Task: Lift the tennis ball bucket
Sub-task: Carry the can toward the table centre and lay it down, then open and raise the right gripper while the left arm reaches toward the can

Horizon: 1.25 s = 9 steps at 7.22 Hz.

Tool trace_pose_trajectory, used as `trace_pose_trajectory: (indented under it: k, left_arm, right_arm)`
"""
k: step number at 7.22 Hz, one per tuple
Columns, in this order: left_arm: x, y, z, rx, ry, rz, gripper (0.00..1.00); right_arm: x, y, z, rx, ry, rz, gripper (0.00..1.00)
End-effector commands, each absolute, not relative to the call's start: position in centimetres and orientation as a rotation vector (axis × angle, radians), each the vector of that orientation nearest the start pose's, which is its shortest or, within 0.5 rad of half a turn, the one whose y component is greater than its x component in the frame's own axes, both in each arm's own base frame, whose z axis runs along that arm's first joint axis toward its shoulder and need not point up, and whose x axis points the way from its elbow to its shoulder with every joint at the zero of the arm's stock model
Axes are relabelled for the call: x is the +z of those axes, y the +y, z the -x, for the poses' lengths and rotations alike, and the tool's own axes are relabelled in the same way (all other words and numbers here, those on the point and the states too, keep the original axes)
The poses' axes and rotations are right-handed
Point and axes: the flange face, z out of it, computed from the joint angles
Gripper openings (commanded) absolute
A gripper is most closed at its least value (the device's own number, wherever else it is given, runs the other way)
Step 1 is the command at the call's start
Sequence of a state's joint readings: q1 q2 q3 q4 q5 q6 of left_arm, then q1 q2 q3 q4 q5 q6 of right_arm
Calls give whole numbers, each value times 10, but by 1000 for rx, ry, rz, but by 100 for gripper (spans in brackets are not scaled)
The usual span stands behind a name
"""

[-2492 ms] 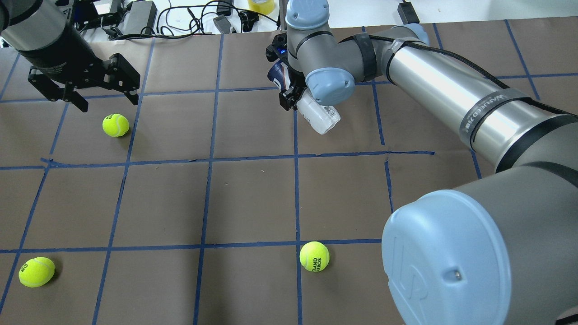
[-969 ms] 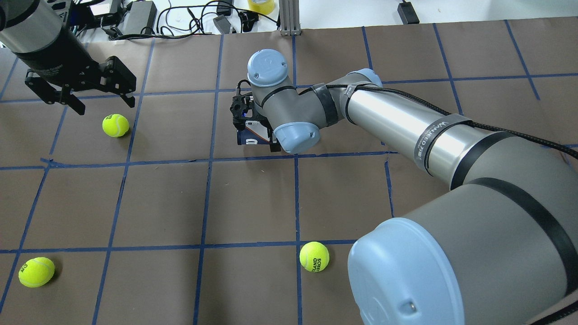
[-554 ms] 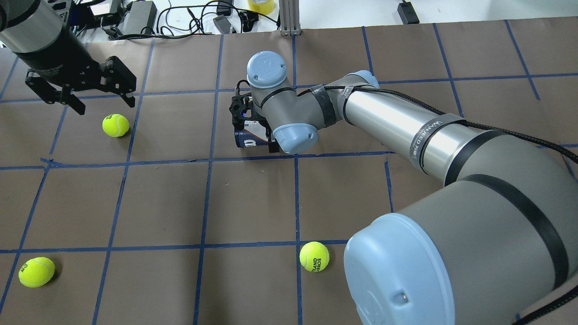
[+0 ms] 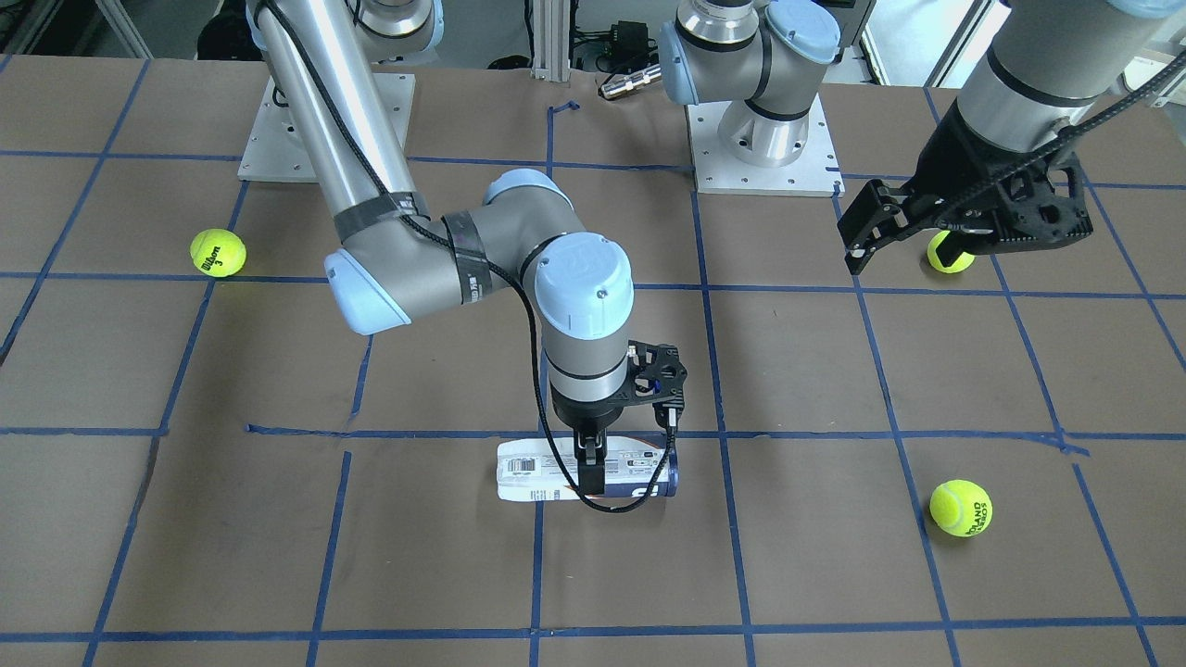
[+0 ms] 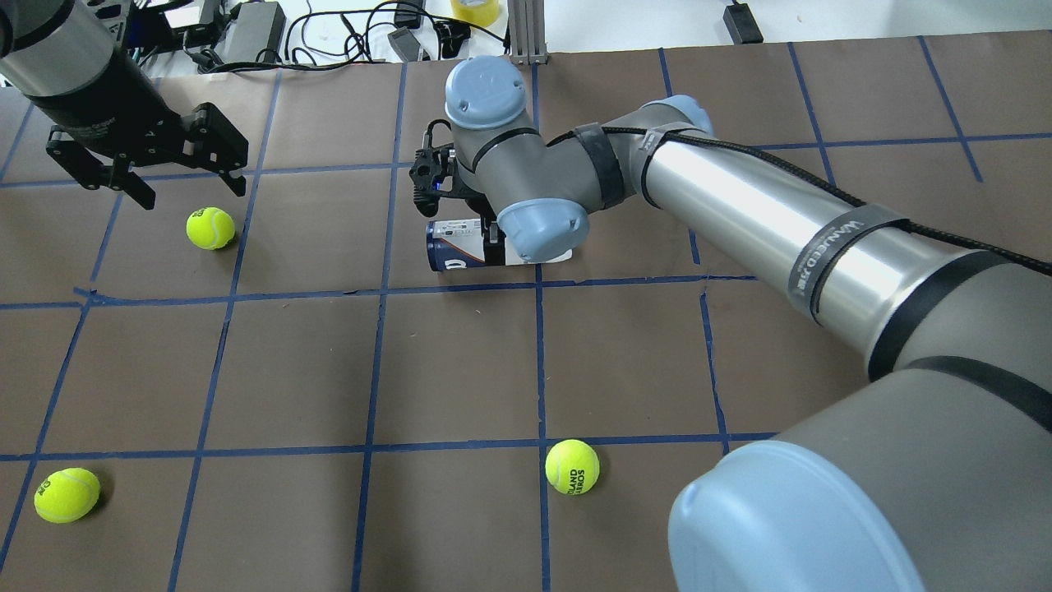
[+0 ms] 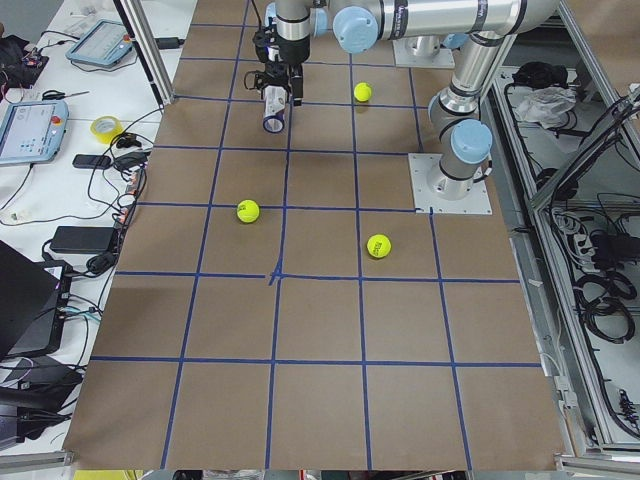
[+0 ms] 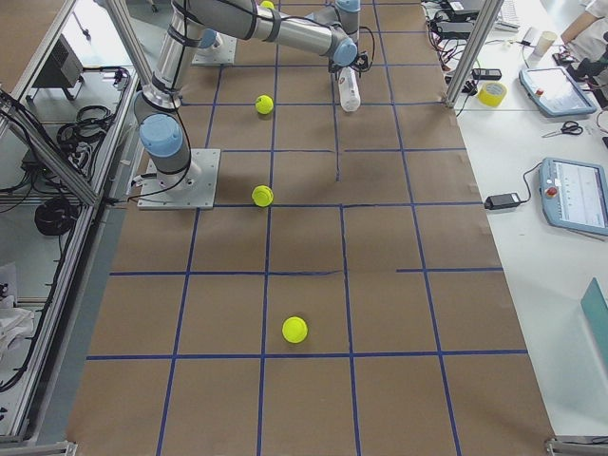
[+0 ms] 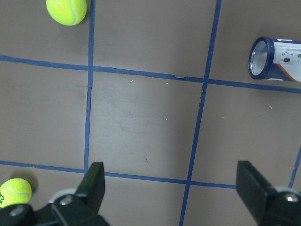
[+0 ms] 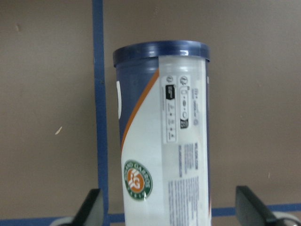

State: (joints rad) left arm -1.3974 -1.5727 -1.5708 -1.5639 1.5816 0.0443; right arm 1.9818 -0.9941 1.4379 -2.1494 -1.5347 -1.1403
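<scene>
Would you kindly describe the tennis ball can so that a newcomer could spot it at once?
On the brown paper-covered table, look under the right gripper near the middle. There a slim clear-plastic can lies on its side, white and navy label, navy rim: the only cylinder among five round yellow-green tennis balls.

Tennis ball bucket (image 9: pixel 160 155): white-navy label, orange stripe, green-orange crest. Balls (image 5: pixel 572 467) yellow-green. Table (image 5: pixel 288 370) brown, blue grid.

Tennis ball bucket (image 4: pixel 537 474) — white-and-navy clear can — lies flat on its side.
</scene>
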Motion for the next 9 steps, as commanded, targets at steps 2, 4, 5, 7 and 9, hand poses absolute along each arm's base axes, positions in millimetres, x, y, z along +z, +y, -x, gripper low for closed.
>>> trace_pose_trajectory:
  k: [2, 4, 5, 7, 9]
  left_arm:
    - [485, -511, 45, 1, 3129, 202, 100]
    - [458, -532, 45, -10, 3168, 207, 100]
    - [437, -549, 54, -87, 3281, 210, 100]
    - [370, -576, 66, -220, 3444, 199, 100]
    - [330, -597, 73, -295, 3536, 179, 100]
  right_arm:
    - [360, -612, -290, -349, 2343, 1821, 100]
    - [439, -587, -234, -341, 2504, 1593, 100]
    - [472, -560, -213, -282, 2576, 1583, 100]
    - [480, -551, -142, -78, 2781, 1389, 100]
    - [489, -545, -108, -39, 2863, 1226, 100]
